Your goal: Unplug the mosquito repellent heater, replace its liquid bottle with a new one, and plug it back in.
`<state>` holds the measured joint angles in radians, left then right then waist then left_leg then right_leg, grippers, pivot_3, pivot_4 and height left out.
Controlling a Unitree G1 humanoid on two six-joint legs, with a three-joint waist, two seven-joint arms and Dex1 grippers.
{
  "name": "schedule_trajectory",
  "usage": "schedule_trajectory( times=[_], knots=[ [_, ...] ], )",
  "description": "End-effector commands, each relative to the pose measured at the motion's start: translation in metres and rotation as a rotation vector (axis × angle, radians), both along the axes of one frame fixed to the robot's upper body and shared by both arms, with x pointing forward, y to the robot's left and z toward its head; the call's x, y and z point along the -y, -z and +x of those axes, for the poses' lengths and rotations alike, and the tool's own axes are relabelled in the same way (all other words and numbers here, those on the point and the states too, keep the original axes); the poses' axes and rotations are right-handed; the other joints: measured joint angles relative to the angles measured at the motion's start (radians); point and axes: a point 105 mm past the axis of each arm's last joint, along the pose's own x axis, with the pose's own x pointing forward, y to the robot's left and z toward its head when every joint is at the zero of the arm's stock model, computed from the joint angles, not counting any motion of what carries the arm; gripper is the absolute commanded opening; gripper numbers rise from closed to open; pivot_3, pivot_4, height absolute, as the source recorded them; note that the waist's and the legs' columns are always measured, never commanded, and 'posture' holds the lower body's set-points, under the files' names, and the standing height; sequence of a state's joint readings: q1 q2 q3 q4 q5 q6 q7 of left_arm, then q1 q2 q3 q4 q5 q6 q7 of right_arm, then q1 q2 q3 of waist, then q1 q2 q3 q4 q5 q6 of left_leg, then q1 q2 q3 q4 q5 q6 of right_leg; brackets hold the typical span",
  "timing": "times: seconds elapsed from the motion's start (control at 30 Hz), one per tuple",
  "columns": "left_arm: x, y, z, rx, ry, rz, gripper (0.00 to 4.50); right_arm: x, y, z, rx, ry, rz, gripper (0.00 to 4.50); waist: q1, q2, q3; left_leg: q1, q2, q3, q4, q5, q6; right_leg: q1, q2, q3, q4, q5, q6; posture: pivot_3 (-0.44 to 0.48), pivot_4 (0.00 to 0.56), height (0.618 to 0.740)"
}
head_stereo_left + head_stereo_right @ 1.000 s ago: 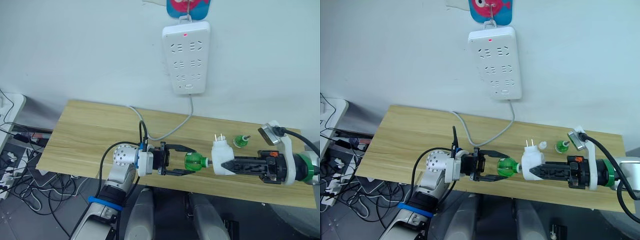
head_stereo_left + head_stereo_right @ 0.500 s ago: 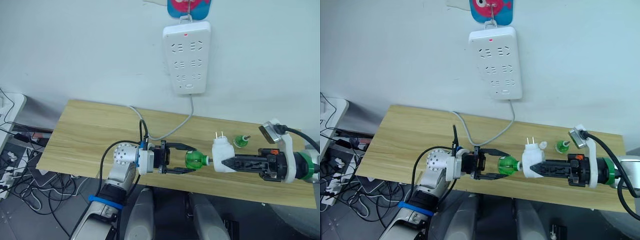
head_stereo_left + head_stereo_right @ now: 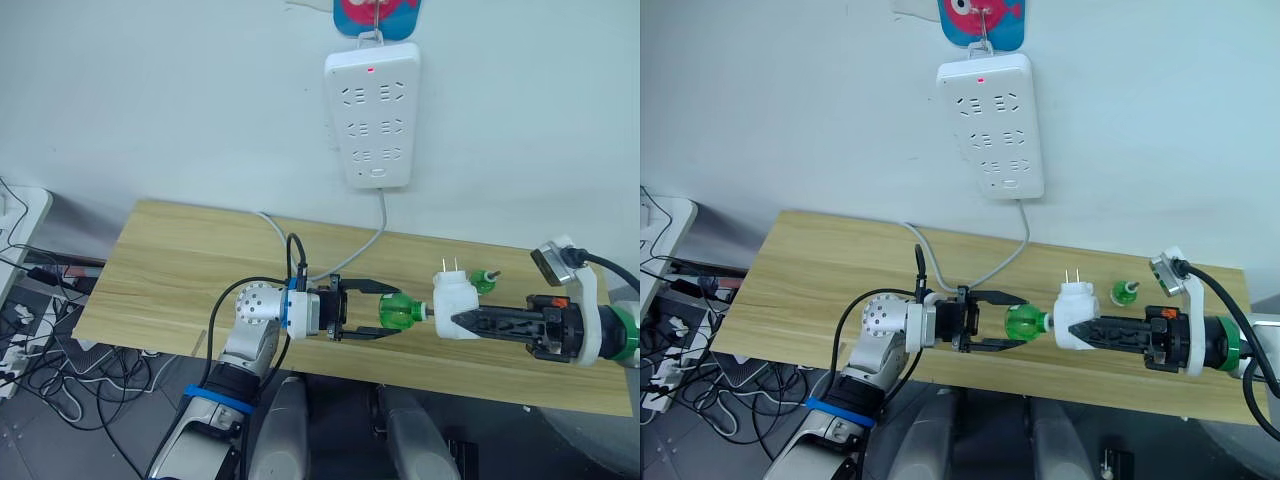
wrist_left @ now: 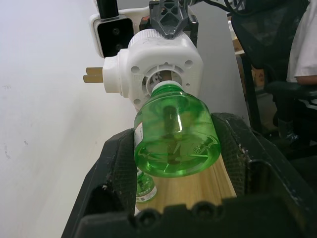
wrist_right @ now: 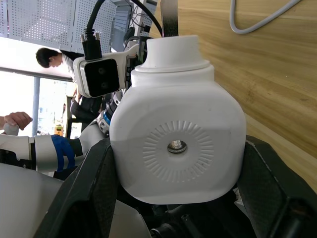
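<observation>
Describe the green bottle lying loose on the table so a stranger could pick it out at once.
Start at the white power strip on the wall, then drop to the wooden table. The loose green bottle stands just behind the white heater, ungripped, unlike the larger-looking green bottle held at the heater's socket.

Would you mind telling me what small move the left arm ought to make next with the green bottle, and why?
Probably ease the left end effector toward the right one, then twist. It grips the green bottle, whose neck sits at the open socket of the mosquito repellent heater, held by the right end effector. The bottle is not yet seated.
</observation>
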<state>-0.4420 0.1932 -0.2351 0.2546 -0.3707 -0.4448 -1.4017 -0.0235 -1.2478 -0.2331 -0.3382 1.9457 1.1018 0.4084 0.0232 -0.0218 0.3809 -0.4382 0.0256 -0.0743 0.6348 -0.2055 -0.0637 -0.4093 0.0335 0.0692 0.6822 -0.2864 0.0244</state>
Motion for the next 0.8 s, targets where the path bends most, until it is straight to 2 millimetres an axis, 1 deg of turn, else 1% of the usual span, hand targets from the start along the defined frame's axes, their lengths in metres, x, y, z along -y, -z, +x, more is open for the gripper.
schedule_trajectory(
  times=[0.03,0.43,0.53,0.8],
  knots=[
    [0.010,-0.016,-0.007,0.054,0.029,-0.070,2.24,-0.005,-0.004,-0.006,-0.006,-0.041,0.037,2.93,0.000,0.000,0.000,0.000,0.000,0.000,0.000,0.000,0.000,0.000,0.000,0.000,0.000,0.000,0.000,0.096,0.357,0.740],
    [0.007,-0.015,-0.010,0.060,0.044,-0.063,2.24,0.010,-0.014,-0.006,-0.027,-0.036,0.041,2.93,0.000,0.000,0.000,0.000,0.000,0.000,0.001,0.000,0.000,0.000,0.000,0.000,0.000,0.000,0.000,0.095,0.363,0.740],
    [0.007,-0.014,-0.010,0.057,0.044,-0.059,2.24,0.015,-0.018,-0.003,-0.028,-0.028,0.042,2.93,0.000,0.000,0.000,0.000,0.000,0.000,0.001,0.000,0.000,0.000,0.000,0.000,0.000,0.000,0.000,0.095,0.363,0.740],
    [0.006,-0.012,-0.011,0.052,0.047,-0.052,2.24,0.019,-0.024,0.001,-0.019,-0.020,0.054,2.93,0.000,0.000,0.000,0.000,0.000,0.000,0.002,0.000,0.000,0.000,0.000,0.000,0.000,0.000,0.000,0.091,0.366,0.740]
  ],
)
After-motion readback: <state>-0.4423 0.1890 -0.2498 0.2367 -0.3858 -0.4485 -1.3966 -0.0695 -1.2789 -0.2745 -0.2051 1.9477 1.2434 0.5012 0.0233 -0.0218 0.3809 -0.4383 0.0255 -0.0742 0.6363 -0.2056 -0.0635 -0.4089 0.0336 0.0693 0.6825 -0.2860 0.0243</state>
